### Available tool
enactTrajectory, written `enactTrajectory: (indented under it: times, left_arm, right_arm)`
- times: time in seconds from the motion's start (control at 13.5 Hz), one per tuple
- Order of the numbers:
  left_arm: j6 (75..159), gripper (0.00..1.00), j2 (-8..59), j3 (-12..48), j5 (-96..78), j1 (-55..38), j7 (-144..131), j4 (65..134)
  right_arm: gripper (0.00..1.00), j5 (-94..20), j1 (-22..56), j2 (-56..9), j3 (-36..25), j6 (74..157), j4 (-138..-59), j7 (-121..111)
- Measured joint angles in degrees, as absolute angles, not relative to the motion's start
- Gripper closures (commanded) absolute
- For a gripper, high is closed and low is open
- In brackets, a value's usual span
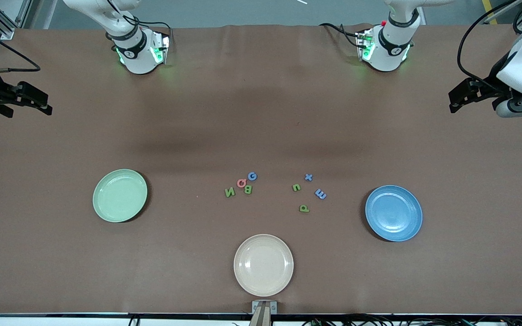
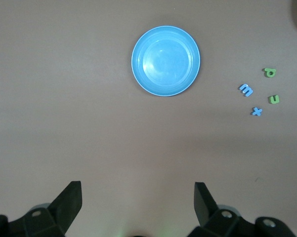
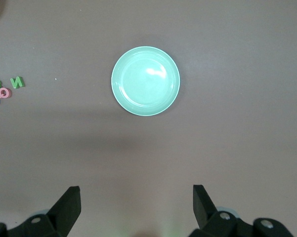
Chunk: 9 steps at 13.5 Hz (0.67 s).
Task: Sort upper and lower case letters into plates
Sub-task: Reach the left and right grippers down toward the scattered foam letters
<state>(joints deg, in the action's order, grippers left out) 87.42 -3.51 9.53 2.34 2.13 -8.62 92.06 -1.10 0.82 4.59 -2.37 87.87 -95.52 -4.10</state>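
Eight small letters lie mid-table in two groups. Green N (image 1: 229, 192), green B (image 1: 248, 189), pink Q (image 1: 241, 183) and blue G (image 1: 252, 175) lie toward the pale green plate (image 1: 120, 195). Blue x (image 1: 308, 177), green u (image 1: 296, 187), blue m (image 1: 320, 194) and green p (image 1: 304, 208) lie toward the blue plate (image 1: 393, 213). My left gripper (image 1: 454, 105) waits open and empty, high at its end of the table; its wrist view shows the blue plate (image 2: 165, 60). My right gripper (image 1: 45, 107) waits open and empty likewise; its wrist view shows the green plate (image 3: 146, 81).
A beige plate (image 1: 263, 265) sits near the table's front edge, nearer to the front camera than the letters. A small mount (image 1: 263, 308) stands at that edge. All three plates hold nothing.
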Motion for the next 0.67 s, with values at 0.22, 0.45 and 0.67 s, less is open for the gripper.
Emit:
enactTrajectory:
  times: [0.22, 0.45, 0.67]
  left_arm:
    - [87.4, 0.0, -3.5, 9.53, 2.34, 2.13, -8.6, 92.06]
    - [87.41, 0.0, -2.67, 9.6, 2.34, 1.9, -8.6, 91.99]
    - [89.74, 0.0, 1.96, 11.06, 2.23, -0.15, -11.13, 92.52]
  right_arm:
    - [0.0, -1.1, 0.82, 4.59, -2.37, 87.76, -95.52, -4.1]
    - [0.0, -1.07, 0.82, 4.57, -2.28, 87.75, -95.4, -4.11]
    - [0.0, -1.06, 0.8, 2.12, -2.47, 88.84, -95.3, -4.11]
